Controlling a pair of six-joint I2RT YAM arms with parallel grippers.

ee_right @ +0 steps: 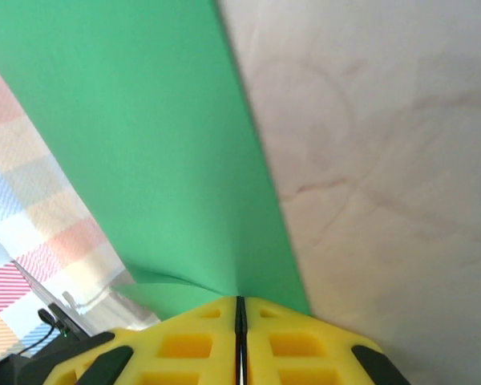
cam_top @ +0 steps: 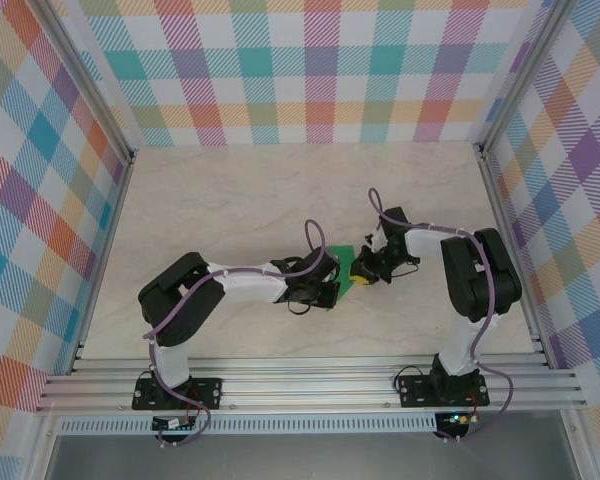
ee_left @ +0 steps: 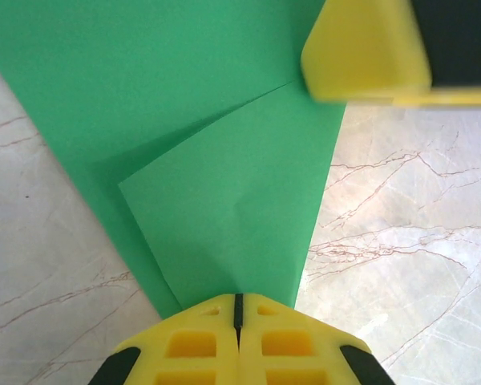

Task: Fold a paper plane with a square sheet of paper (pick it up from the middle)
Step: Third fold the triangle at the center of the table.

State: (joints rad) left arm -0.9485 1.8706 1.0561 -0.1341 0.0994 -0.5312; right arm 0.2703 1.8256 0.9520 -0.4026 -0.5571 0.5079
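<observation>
The square sheet of paper (cam_top: pixel 341 261) is bright green and lies on the table between both arms at the table's middle. In the left wrist view the sheet (ee_left: pixel 184 104) carries a flap (ee_left: pixel 232 208) folded over it, with creased edges. My left gripper (ee_left: pixel 239 301) is shut on the sheet's near point. A yellow finger of the right gripper (ee_left: pixel 365 52) touches the sheet's far edge. My right gripper (ee_right: pixel 239 301) is opening at the sheet (ee_right: pixel 144 120), which bends slightly at the jaws. From above, the left gripper (cam_top: pixel 330 288) and right gripper (cam_top: pixel 364 273) nearly meet.
The pale marble tabletop (cam_top: pixel 240 200) lies under the arms. Checked colourful walls (cam_top: pixel 310 70) close the back and both sides, with metal posts at the corners. An aluminium rail (cam_top: pixel 310 385) carrying both arm bases runs along the near edge.
</observation>
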